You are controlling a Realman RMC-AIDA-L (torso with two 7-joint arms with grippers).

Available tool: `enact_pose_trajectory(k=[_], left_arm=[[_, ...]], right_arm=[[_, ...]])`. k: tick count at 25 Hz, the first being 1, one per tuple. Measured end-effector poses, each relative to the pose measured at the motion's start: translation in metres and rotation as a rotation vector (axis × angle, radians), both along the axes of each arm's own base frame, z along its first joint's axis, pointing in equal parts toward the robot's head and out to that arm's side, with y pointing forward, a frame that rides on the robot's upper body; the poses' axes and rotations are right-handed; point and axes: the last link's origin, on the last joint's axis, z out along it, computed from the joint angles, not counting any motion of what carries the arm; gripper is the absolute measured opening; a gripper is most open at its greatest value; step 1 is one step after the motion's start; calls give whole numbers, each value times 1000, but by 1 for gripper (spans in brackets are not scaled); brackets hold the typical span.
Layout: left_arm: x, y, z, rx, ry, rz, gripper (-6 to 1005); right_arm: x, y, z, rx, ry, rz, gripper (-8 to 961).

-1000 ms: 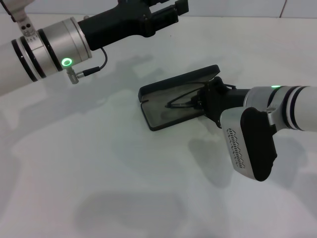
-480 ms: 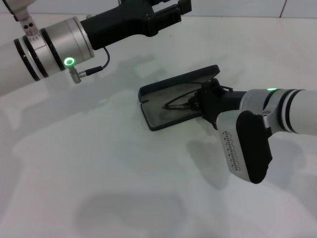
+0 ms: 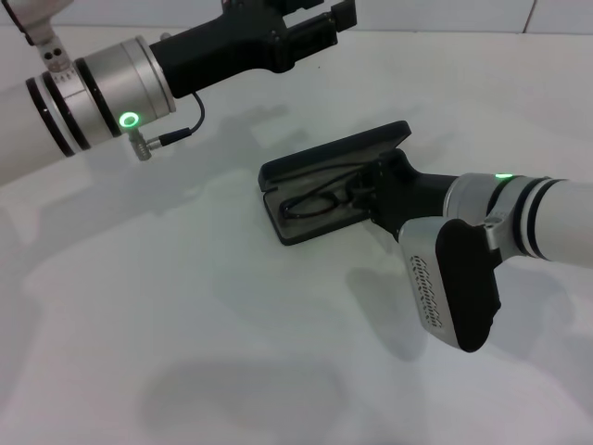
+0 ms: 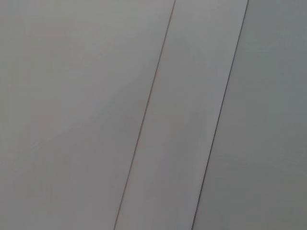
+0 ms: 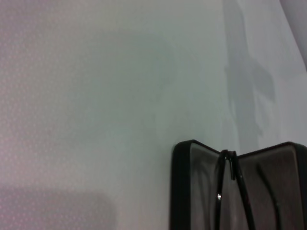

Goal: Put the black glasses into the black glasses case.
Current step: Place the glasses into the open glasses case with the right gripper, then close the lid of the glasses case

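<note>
Your right gripper (image 3: 366, 190) sits low over the near end of the open black glasses case (image 3: 278, 176), reaching in from the right. Its fingertips are buried behind its own black body, so I can't tell you whether they're pinching the frame or already spread. The black glasses (image 3: 320, 199) lie inside the tray, lenses toward the far-left end and temple arms running back toward your fingers; the right wrist view shows the frame (image 5: 230, 165) right along the hinge line of the case (image 5: 180, 191).

Here's the risk. If you lift away while the fingers are closed on a temple, the glasses come back out with you, or the light case skids across the white table (image 3: 185, 306). If a temple is riding up on the rim or the hinge, the lid won't close cleanly and could bend the thin wire. The raised lid stands just beside your wrist, so a sideways pull could knock it or flip the case.

Your left gripper (image 3: 320, 19) is parked high, well clear, far from the case.
</note>
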Motion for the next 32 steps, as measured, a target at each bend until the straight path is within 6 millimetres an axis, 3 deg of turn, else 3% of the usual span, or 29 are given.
enact_pose_trajectory(k=[7, 15, 19, 22, 27, 32], left_arm=[[-12, -3, 3, 2, 1, 31, 643], [-13, -3, 2, 3, 7, 35, 644], [-16, 4, -3, 19, 52, 81, 644], [-16, 11, -12, 17, 101, 120, 644], [-14, 22, -31, -16, 229, 175, 643], [-17, 23, -43, -59, 327, 190, 643]], right_arm=[[-3, -7, 6, -22, 95, -68, 214], [7, -7, 38, -121, 267, -268, 217], [15, -11, 88, -293, 505, -389, 222], [34, -17, 126, -377, 698, -434, 226], [74, -29, 168, -369, 981, -499, 232], [103, -43, 191, -302, 1198, -531, 238]])
